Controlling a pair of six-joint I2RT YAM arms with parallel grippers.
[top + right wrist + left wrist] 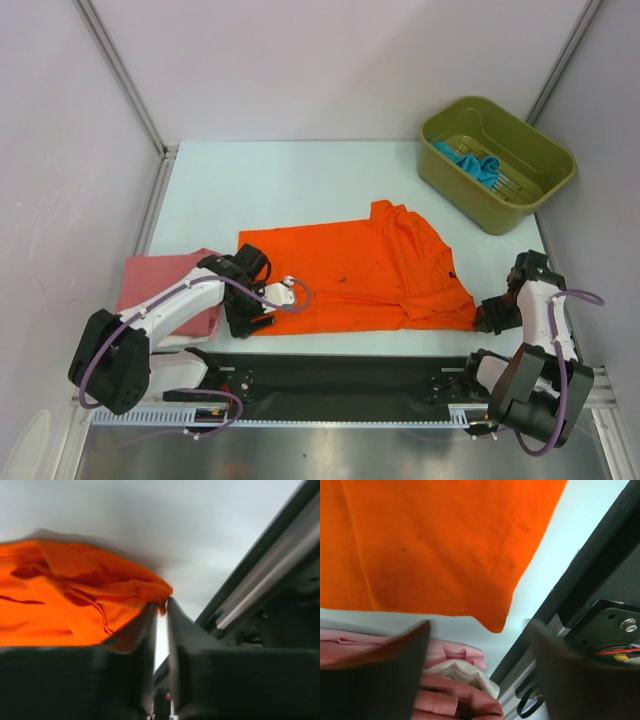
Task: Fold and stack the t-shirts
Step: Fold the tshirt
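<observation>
The bright orange t-shirt (350, 275) lies spread on the pale table, bunched toward its right side. My left gripper (250, 320) stands open just off its near left corner (495, 622), with nothing between the fingers (480, 630). To its left lies a folded pink t-shirt (150, 275) (460, 655) with a white one (465, 672) tucked in the pile. My right gripper (488, 318) is at the shirt's near right corner. Its jaws (163, 605) stand a narrow slit apart, with the tip of the orange cloth (65, 590) between the fingertips. A teal-blue t-shirt (470, 163) lies in the bin.
An olive-green bin (480, 205) stands at the back right corner of the table. A black strip (340, 375) runs along the near edge between the arm bases. Pale walls close in the left, back and right sides.
</observation>
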